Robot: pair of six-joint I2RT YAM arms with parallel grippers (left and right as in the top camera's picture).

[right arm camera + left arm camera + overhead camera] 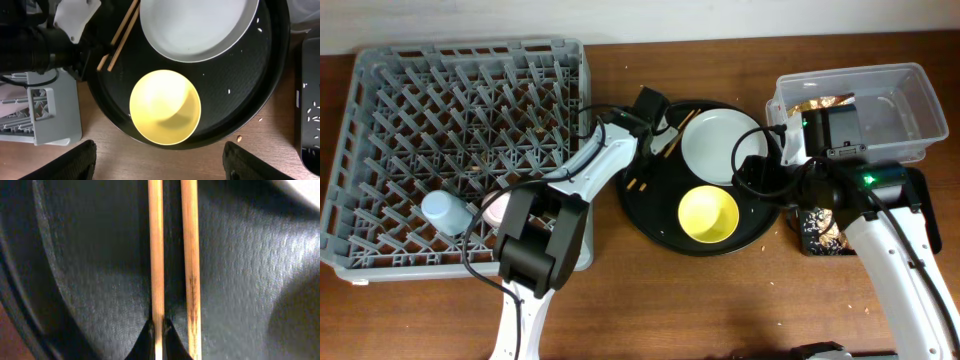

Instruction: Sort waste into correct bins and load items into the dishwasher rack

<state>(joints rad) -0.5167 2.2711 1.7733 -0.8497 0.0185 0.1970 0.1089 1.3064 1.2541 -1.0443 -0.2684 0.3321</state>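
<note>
The pair of wooden chopsticks lies on the round black tray, left of the white plate. My left gripper is low over the tray, its fingertips closed on either side of the left chopstick. The yellow bowl sits upright on the tray's front part, below the plate. My right gripper is wide open and empty, above the right side of the tray. The light blue cup and the pink cup sit in the grey rack.
The clear tub at the back right holds a gold-brown wrapper. The shallow black tray with scraps lies below it, partly under my right arm. Crumbs dot the table. The rack's corner is close to the round tray.
</note>
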